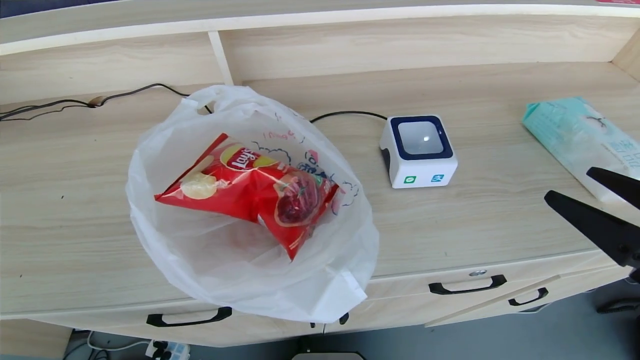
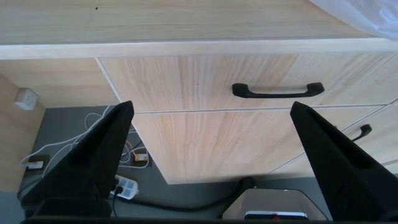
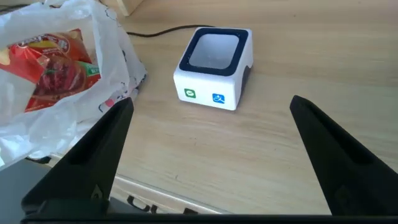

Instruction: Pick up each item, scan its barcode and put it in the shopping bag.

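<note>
The red chip bag (image 1: 250,192) lies tilted inside the white shopping bag (image 1: 225,270), whose mouth gapes toward the head camera. Its far corner lies uncovered in front of the printed film. The shopping bag sits on the wooden counter (image 1: 500,215), its near fold drooping over the front edge and covering part of a drawer handle below. Near it on the right stands the white scanner (image 1: 419,151), window up, with its black cable (image 1: 345,114) running behind the shopping bag. Well to the right lies a teal tissue pack (image 1: 575,135), cut off at the picture's edge and partly hidden behind the right gripper (image 1: 569,184), which hangs spread wide and holds nothing. The left gripper (image 2: 211,106), equally wide and empty, faces the drawer fronts and a black handle (image 2: 277,91).
</note>
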Robot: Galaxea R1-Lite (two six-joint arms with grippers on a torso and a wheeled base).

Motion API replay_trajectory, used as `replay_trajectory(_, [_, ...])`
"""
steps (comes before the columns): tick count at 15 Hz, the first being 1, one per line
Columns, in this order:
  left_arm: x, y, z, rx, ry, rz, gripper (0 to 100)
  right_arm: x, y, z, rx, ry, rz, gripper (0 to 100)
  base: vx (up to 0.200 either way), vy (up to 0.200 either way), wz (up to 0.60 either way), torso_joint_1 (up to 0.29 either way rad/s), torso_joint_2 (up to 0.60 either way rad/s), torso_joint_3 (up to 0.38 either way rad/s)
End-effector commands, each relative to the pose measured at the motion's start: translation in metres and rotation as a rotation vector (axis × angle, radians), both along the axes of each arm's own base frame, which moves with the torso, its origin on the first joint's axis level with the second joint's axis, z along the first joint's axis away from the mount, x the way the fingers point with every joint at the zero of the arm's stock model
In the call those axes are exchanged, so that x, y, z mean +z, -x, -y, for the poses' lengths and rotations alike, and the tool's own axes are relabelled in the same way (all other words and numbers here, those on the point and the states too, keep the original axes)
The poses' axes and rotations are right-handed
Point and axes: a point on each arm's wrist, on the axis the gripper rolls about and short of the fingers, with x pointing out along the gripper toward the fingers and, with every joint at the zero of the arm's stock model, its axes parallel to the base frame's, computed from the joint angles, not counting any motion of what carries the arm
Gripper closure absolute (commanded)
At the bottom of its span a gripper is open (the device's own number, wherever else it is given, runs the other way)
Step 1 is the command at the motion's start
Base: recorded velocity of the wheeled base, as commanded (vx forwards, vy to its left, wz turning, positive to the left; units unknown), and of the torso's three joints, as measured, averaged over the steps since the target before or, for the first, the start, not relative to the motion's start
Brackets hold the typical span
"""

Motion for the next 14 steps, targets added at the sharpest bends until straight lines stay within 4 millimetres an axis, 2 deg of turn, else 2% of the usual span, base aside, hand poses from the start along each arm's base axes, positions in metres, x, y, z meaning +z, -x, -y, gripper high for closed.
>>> replay_trajectory(1, [0.0,0.0,0.0,-0.001,0.002,-0.001,0,-0.001,0.004,0.001,0.013,-0.003,0.007,0,0.0,0.0,0.0,0.0,0.0,0.0])
replay_trajectory(4, [0.0,0.0,0.0,-0.001,0.0,-0.004,0,0.015,-0.007,-0.004,0.071,-0.007,0.034,0,0.0,0.0,0.0,0.0,0.0,0.0])
replay_trajectory(9, [0.0,0.0,0.0,-0.001,0.0,-0.004,0,0.011,-0.01,-0.004,0.06,-0.001,0.017,0,0.0,-0.2,0.0,0.002,0.0,0.003])
replay_trajectory(14, [0.0,0.0,0.0,-0.001,0.0,-0.004,0,0.013,-0.022,0.009,-0.057,-0.004,0.006,0,0.0,-0.2,0.0,0.002,0.0,0.002])
